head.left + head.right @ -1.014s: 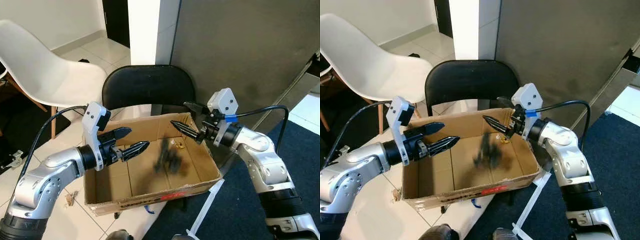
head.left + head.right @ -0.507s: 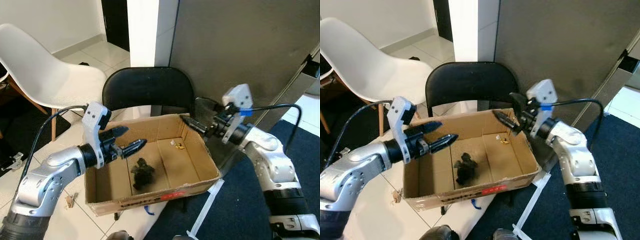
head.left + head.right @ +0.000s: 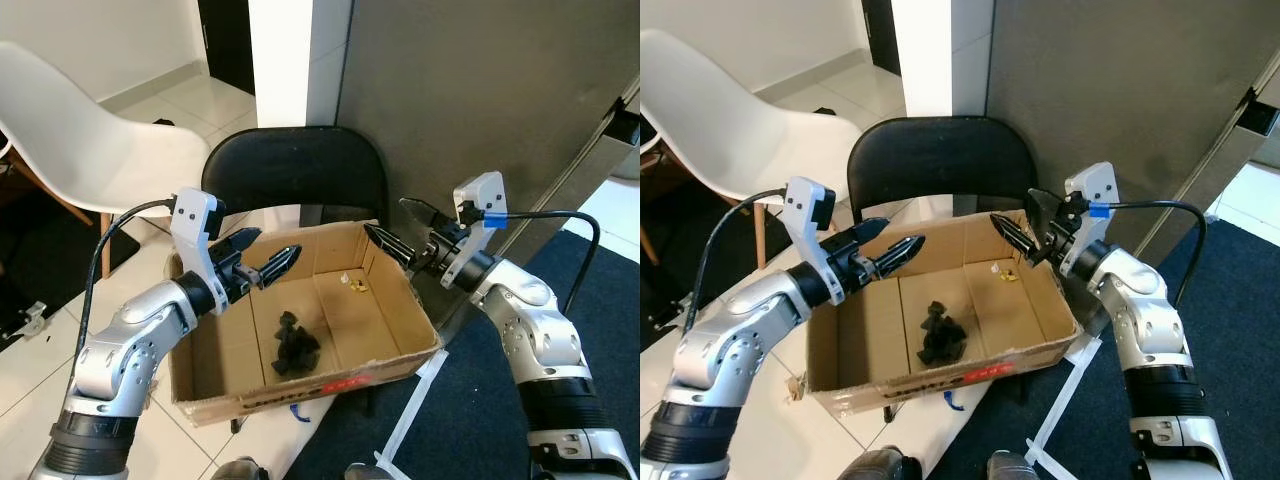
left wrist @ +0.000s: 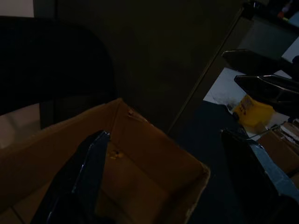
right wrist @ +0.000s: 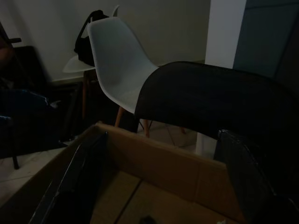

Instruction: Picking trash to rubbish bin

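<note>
The crumpled black trash lies on the floor of the cardboard box, near the front wall. Expect it to be light, soft and compressible; pinch its raised bulk. Both the left pincer and right pincer hover spread and empty above the box's sides.

We see a red printed patch on the front wall of the cardboard box, beside dark lettering. We cannot read either one.
</note>
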Tool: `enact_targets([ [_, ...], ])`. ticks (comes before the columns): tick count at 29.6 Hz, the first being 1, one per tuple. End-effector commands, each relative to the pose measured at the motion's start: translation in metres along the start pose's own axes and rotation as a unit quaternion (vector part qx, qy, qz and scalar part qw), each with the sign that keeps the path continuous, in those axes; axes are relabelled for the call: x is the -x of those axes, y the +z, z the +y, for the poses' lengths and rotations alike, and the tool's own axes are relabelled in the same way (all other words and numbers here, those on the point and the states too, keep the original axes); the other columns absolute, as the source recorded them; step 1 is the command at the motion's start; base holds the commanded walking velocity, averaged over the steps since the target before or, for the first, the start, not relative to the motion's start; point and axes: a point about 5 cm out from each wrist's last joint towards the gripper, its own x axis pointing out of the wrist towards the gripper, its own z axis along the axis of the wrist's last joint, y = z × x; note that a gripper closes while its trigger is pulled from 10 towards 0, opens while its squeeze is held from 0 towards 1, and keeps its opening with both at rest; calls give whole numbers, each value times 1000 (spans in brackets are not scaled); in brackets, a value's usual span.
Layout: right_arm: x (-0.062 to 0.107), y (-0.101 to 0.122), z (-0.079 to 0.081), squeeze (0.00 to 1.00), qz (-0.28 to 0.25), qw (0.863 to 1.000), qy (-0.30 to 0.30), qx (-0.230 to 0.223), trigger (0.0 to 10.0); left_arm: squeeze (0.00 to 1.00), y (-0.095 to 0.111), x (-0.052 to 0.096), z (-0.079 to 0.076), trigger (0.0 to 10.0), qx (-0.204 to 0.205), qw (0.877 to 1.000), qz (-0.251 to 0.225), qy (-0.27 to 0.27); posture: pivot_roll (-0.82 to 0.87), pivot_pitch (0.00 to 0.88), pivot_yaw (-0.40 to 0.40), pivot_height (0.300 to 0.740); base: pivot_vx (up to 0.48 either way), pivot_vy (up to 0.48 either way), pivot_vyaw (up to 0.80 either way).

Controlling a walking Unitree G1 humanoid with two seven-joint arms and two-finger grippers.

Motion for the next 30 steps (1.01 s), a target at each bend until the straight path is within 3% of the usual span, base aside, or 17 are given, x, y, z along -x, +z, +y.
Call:
enact_targets([
  [1,0,-1,-2,0,-3,1000,-6,-13,10000,0,-1,-3,0,10000,-1,1000,-5,4,-41,0,-21,740,-352,0,0],
  [30,-2,-2,4,0,6,1000,6,6,10000,0,-6,-12,-4,10000,-1,1000,-13,-5,-45,0,-19,740,-391,0,0],
])
